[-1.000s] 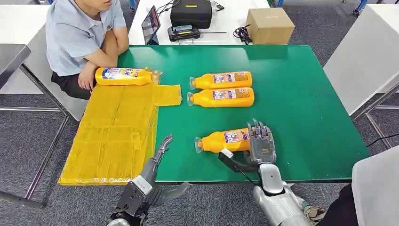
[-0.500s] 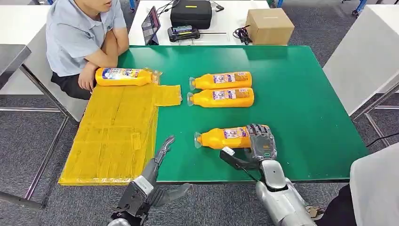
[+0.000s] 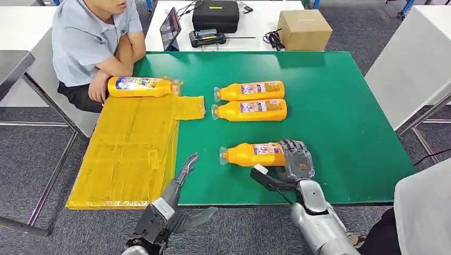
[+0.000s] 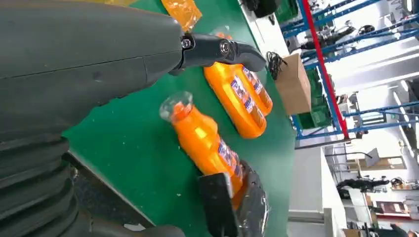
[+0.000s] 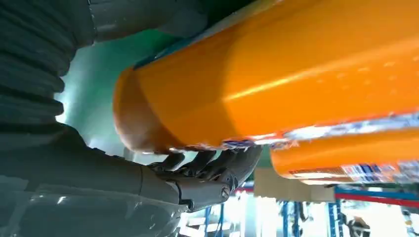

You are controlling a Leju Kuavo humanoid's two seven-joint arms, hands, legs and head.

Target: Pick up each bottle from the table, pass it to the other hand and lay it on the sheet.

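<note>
While the right hand (image 3: pixel 295 158) wraps its dark fingers (image 5: pixel 217 165) over the base end of the nearest orange plastic bottle (image 3: pixel 254 154), that bottle lies on its side on the green bench (image 3: pixel 345 122) at lower centre of the head view, its clear cap pointing toward the picture's left. Fingers curl over the far side of the bottle and the thumb reaches along its near side, so the hand is grasping it; whether the bottle is lifted clear of the bench I cannot tell. Its white and blue label carries print too small to read.

Lower left of the head view, the left hand (image 3: pixel 183 170) sits at the bench's near edge, fingers straight and apart, holding nothing, just beside the yellow crinkled plastic sheet (image 3: pixel 133 154).

Two more orange bottles (image 3: pixel 250 90) (image 3: pixel 250 110) lie side by side in the middle of the frame, touching or nearly so, caps to the left, labels illegible. A fourth yellow-orange bottle (image 3: pixel 139 86) with a blue and white label rests at the sheet's far edge, upper left, beside the forearm of a seated person in a light blue shirt (image 3: pixel 88 40).

Beyond the bench, at the top of the frame, a white table holds a brown cardboard box (image 3: pixel 305 29), a black case (image 3: pixel 215 15) and a tilted tablet (image 3: pixel 170 27).
</note>
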